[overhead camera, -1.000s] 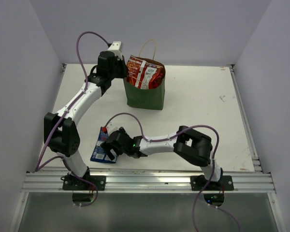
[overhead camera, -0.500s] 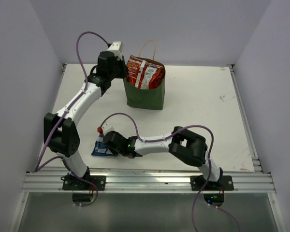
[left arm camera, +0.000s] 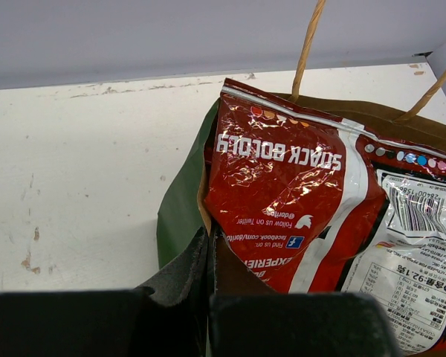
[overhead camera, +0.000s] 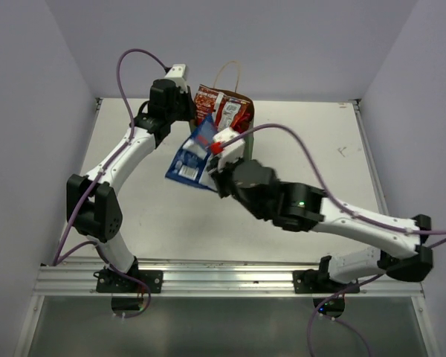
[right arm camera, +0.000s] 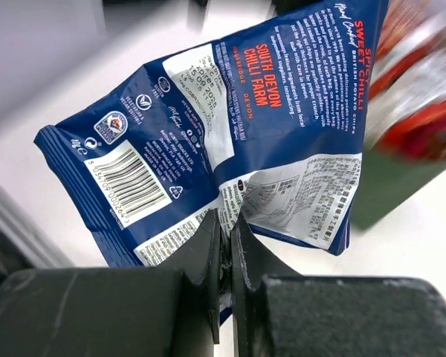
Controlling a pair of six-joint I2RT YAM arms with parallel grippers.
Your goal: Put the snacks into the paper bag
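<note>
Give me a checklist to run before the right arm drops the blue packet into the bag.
1. Grip: the right gripper is shut on the blue packet: ok.
2. Bag held: the left gripper pinches the rim of the paper bag: ok.
3. Position: blue packet above the bag's mouth: not ok; the top view shows it mostly beside the rim.
4. Space: room inside next to the red packet: cannot tell.
5. Path: the handles stand upright, off the mouth: ok.
</note>
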